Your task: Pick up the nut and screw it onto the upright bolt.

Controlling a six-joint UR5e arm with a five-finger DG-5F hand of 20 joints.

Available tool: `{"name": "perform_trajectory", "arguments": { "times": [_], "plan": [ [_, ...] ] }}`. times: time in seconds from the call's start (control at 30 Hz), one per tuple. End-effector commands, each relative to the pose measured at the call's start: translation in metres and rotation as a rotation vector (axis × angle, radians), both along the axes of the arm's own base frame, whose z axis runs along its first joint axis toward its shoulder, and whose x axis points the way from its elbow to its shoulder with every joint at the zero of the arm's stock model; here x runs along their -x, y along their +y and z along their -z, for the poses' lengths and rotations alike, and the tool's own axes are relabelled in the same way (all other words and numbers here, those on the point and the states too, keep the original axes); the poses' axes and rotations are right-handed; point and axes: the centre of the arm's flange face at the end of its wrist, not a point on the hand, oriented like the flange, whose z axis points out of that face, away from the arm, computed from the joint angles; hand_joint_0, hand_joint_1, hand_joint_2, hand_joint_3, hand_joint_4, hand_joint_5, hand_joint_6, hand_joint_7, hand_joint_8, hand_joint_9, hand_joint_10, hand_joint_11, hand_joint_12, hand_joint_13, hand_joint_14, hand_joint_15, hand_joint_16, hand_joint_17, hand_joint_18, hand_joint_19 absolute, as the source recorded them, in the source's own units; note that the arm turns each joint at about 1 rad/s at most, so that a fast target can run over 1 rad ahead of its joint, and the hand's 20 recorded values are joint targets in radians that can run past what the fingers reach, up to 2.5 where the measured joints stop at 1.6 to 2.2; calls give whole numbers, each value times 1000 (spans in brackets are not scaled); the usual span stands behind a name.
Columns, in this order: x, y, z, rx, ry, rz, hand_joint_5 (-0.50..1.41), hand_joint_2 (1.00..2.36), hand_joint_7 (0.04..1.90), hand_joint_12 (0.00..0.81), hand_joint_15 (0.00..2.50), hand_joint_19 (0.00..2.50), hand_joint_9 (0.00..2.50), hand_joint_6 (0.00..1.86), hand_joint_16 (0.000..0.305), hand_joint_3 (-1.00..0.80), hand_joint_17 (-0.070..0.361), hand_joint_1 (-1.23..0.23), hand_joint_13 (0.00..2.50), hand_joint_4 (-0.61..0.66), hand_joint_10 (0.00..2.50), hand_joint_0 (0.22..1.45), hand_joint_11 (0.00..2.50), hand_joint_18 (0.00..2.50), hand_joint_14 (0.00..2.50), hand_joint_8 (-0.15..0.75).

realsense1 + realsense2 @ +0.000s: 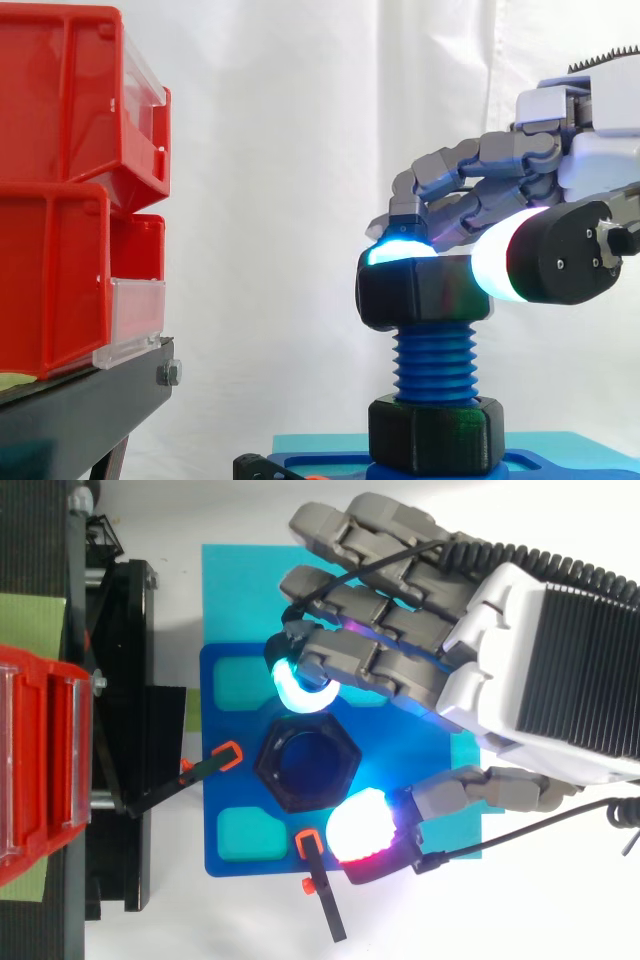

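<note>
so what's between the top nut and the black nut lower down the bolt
Only bare blue bolt thread separates top nut from lower nut, seen in side view.

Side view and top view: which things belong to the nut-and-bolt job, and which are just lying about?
Job:
- nut, pinched by the hand
- upright bolt
- blue base plate under it
- second nut at the bolt's foot

Lying about:
- red bins
- black stand
- orange-tipped clamps
</note>
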Motion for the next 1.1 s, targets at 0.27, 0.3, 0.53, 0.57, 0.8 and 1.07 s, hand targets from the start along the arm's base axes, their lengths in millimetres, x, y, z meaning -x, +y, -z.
{"name": "perform_trajectory", "arguments": {
  "times": [0.27,0.3,0.53,0.57,0.8,1.07],
  "plan": [
    [1,0,1,0,7,-2,-167,1000,1197,370,0,0,390,502,43,-500,97,-617,356,345,0,536,0,189,0,313],
    [1,0,1,0,8,-2,-167,1000,1197,369,0,0,392,502,43,-500,97,-616,356,344,0,536,0,189,0,312],
    [0,0,2,-11,6,-16,-167,1000,1201,369,0,0,393,502,43,-500,97,-616,357,337,0,537,0,194,0,314],
    [0,2,2,-15,5,-21,-167,1000,1202,369,0,0,394,502,43,-500,97,-617,357,336,0,537,0,195,0,313],
    [0,4,1,-16,4,-41,-167,1000,1202,370,0,0,393,502,43,-500,96,-616,360,336,0,536,0,199,0,313],
    [1,-1,2,-36,16,-45,-168,1000,1200,369,0,0,395,502,43,-500,96,-618,363,337,0,536,0,201,0,313]
  ]
}}
